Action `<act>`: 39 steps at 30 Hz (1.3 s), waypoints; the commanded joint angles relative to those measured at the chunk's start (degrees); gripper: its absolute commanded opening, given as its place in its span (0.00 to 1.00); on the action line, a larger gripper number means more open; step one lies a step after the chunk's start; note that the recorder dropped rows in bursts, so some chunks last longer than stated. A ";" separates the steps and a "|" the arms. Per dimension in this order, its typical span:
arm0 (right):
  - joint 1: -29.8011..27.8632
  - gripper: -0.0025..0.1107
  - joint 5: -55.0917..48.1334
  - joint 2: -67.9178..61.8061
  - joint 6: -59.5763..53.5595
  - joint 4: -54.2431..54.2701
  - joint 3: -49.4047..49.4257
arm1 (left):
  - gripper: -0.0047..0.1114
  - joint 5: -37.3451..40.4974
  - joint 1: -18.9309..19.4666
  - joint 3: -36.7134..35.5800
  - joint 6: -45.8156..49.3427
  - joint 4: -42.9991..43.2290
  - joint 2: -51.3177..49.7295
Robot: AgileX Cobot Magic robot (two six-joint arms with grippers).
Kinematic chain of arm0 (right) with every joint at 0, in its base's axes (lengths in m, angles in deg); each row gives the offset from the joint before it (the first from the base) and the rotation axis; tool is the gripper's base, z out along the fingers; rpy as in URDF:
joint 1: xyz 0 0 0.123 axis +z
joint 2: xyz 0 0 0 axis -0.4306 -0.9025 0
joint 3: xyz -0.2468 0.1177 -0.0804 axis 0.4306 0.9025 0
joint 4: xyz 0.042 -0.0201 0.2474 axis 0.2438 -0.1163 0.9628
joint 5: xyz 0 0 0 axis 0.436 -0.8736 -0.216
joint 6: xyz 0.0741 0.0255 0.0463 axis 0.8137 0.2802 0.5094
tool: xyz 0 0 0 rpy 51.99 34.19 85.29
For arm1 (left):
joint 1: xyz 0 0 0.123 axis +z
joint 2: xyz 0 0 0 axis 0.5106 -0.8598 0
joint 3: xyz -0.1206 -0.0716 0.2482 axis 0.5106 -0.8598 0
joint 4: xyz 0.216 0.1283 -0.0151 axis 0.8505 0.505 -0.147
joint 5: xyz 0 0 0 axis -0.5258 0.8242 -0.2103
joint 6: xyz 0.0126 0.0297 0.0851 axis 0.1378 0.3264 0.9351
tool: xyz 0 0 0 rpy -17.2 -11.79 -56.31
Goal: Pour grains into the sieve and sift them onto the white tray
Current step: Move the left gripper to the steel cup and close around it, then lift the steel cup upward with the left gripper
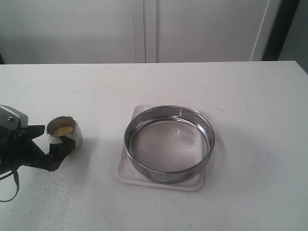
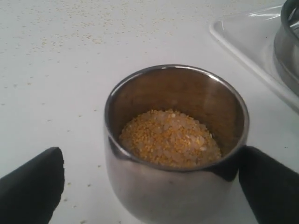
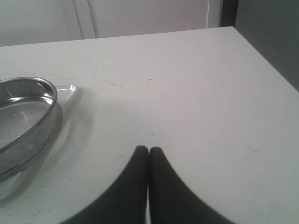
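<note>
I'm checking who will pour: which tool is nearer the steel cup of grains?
Left. The left tool, open, straddles the steel cup. The right tool, shut, hangs over the table, on the sieve's far side.

Steel cup [image 1: 64, 132] is standing between fingers of left gripper [image 1: 55, 138], one finger touching cup wall, other standing apart with small gap.
Sieve [image 1: 169, 109] is sitting on white tray [image 1: 126, 174], covering nearly all of it and blocking middle of table [image 1: 250, 86].
Bare strip is lying open between cup and tray.
Right gripper [image 3: 148, 154], jaws pressed together, is hanging over bare table beside tray, with free surface lying ahead.
</note>
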 commanded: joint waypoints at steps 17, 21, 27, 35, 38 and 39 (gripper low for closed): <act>-0.33 0.02 0.82 0.32 0.14 0.16 0.32 | 0.95 -0.22 -0.03 8.64 -4.36 6.04 -7.40; -0.33 0.02 0.82 0.32 0.14 0.16 0.32 | 0.95 -0.22 -0.03 9.73 -4.47 6.46 -7.40; -0.33 0.02 0.82 0.32 0.14 0.16 0.32 | 0.95 -0.22 -0.03 10.80 -4.47 7.41 -7.40; -0.33 0.02 0.82 0.32 0.14 0.16 0.32 | 0.95 -0.22 -0.03 11.80 -4.60 8.69 -8.65; -0.33 0.02 0.82 0.32 0.14 0.16 0.32 | 0.95 -0.22 -0.03 11.80 -4.40 8.69 -10.17; -0.33 0.02 0.82 0.32 0.14 0.16 0.32 | 0.95 -0.22 -0.03 11.80 -4.40 8.69 -10.63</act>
